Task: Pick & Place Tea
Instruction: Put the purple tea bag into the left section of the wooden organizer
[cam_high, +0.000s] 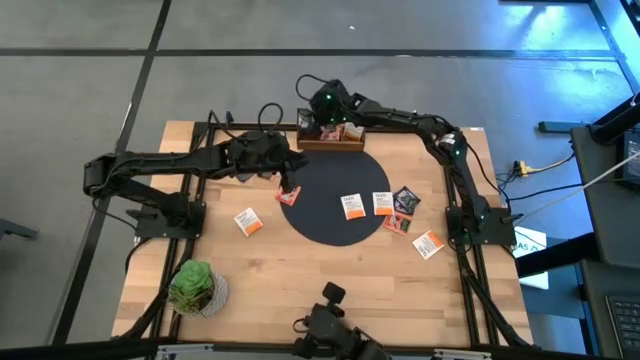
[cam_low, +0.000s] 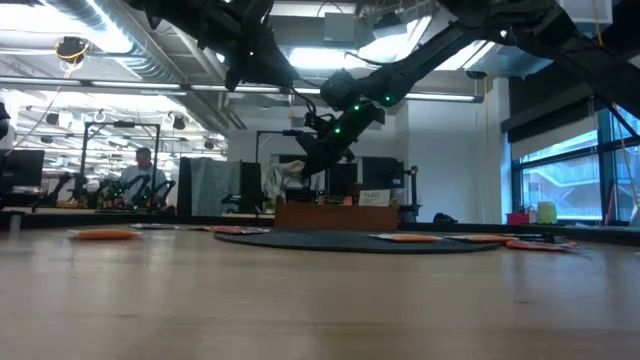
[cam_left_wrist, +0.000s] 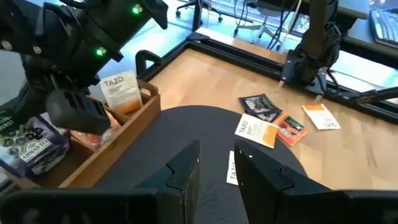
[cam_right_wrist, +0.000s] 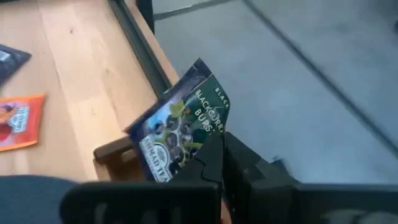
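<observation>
Clenched, both fingers of my right gripper pinched the dark blackcurrant tea packet above the wooden tray at the table's far edge; placing was underway. Next, I judged, came lowering and releasing.

Wooden table — black round mat, wooden box, plant, scattered tea packets.

Right gripper: fingers closed on the lower corner of a dark blackcurrant tea packet, held tilted above a wooden box wall. An orange packet lies flat on the wooden table.
</observation>
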